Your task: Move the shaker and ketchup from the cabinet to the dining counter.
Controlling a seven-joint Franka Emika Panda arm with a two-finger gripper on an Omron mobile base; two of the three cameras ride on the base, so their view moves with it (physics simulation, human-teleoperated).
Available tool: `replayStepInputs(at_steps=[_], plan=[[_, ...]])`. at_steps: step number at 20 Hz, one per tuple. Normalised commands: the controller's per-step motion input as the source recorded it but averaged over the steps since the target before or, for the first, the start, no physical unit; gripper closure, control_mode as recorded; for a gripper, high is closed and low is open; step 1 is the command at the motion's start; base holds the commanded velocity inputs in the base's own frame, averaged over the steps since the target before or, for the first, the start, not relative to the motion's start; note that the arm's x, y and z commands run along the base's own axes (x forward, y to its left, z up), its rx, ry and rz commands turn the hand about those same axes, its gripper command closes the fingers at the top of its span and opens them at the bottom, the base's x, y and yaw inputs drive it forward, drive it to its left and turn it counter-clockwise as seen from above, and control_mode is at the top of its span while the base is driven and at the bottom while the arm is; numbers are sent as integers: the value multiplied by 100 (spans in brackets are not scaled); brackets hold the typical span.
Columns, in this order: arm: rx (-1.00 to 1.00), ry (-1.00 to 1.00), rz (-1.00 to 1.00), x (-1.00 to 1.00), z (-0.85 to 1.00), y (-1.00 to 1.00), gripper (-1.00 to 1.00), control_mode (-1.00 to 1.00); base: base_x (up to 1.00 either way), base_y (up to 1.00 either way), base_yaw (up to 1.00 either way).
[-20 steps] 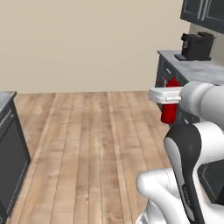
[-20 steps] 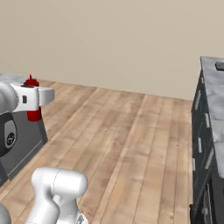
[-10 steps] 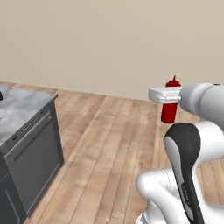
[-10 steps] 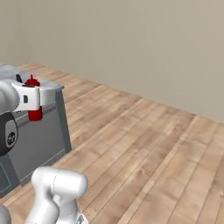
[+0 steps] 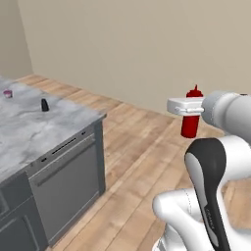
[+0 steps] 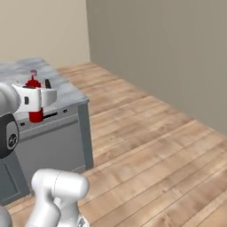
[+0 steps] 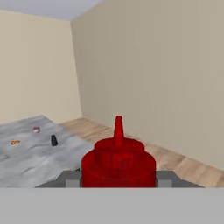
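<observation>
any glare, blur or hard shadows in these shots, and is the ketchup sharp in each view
Left base view: flat, even rendered light, no glare, ketchup crisp in the hand. Right base view: the side wall is shaded greyer than the back wall; the bottle is clear against the dining counter. Hand view: the ketchup looms close and slightly soft; the shaker is a tiny dark shape, its details unreadable.

We see the dining counter [image 5: 34,135] at the left of the left base view, a grey-veined marble top over dark grey panelled fronts, standing on a light wooden plank floor [image 5: 137,147]. On the marble stands the shaker [image 5: 44,105], small, black and upright, set in from the counter's end. Well beyond it a small pinkish thing [image 5: 7,93] rests on the same top; we cannot tell what it is. In the hand view a tiny orange thing [image 7: 15,141] also lies on the marble.
</observation>
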Motion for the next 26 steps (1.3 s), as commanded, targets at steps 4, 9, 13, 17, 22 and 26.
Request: replayStepInputs(at_steps=[4,9,13,17,22,26], plan=[[0,0,0,0,0,0,100,100,100,-12,53],[0,0,0,0,0,0,100,100,100,-7,45],[0,0,0,0,0,0,100,100,100,-23,41],[0,0,0,0,0,0,100,100,86,-38,42],[0,0,0,0,0,0,100,100,70,-33,46],[0,25,46,57,-13,-29,100,-100,0,0,0]])
